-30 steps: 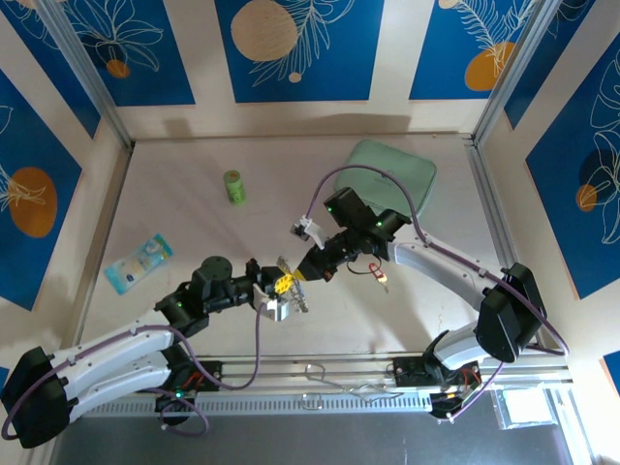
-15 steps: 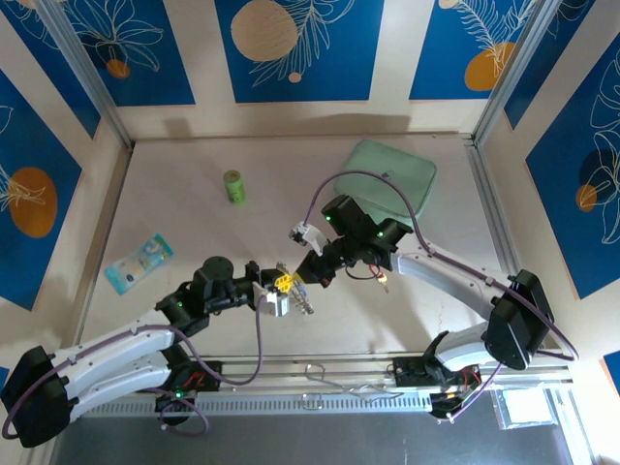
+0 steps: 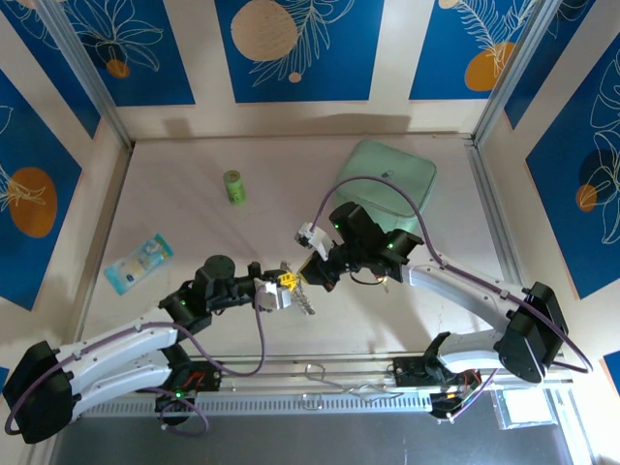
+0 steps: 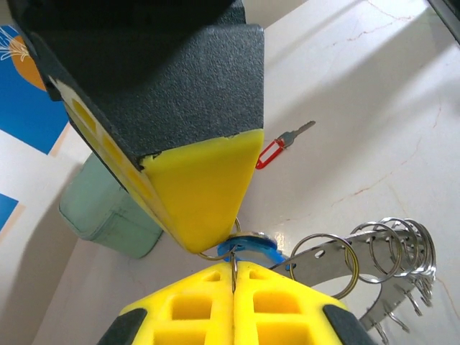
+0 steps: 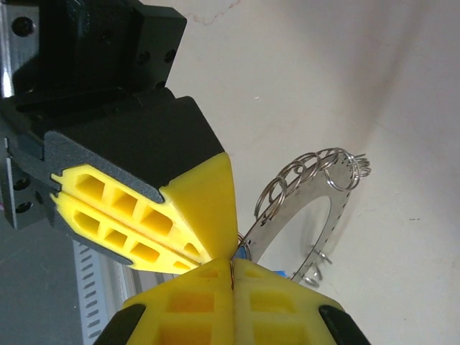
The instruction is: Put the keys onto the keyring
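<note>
I have both tools meeting tip to tip over the middle of the tabletop (image 3: 184, 242). The left tool (image 4: 233, 277) has its yellow fingers pressed flat together, and a thin wire loop runs into the seam between them. The right tool (image 5: 231, 277) is pinched just as tight, with its tip touching the left tool's tip. The blue-tagged key (image 4: 249, 248) sits right at that meeting point, against the left tool's fingertips. I cannot tell which tool actually grips it. The keyring (image 5: 287, 210), a curved metal band strung with small rings, reaches away from the two tips. The red-tagged key (image 4: 272, 152) lies flat on the tabletop beyond the tools, well apart from the keyring.
</note>
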Controlling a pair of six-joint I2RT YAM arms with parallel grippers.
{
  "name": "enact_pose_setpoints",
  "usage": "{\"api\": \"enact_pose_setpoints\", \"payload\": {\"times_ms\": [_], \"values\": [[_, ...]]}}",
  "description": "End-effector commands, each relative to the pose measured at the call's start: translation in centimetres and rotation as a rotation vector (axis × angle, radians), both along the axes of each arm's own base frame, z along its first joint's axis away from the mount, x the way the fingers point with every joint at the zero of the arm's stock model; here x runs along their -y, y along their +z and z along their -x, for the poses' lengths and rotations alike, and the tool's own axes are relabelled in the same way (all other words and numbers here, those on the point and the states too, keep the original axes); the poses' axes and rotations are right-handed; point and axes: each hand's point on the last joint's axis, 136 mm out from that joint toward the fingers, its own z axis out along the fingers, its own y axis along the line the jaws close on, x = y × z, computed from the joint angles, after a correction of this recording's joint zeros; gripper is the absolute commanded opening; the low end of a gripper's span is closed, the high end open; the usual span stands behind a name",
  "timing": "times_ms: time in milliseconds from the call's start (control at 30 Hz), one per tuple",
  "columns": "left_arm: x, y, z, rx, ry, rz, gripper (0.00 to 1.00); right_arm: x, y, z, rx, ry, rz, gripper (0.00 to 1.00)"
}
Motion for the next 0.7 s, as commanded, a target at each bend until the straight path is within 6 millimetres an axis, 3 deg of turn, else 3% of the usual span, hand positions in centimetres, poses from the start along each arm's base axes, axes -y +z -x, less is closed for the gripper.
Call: {"api": "enact_pose_setpoints", "payload": {"times_ms": [0,433,667], "values": [[1.5,5.5,1.5,0.049,-0.11,0.176,0.0,0.8,-1.7,-0.1,0.025,-0.013,0.057,0.0],[1.7,6.1,1.5,0.058,-0.11,0.208,0.0,1.0,-2.2,0.4,0.011,0.003,0.051,0.0],[1.5,5.9,1.3,0.025,-0.087,0.234,0.0,1.2,0.4,1.2,-0.103,0.037,-0.116,0.0]]}}
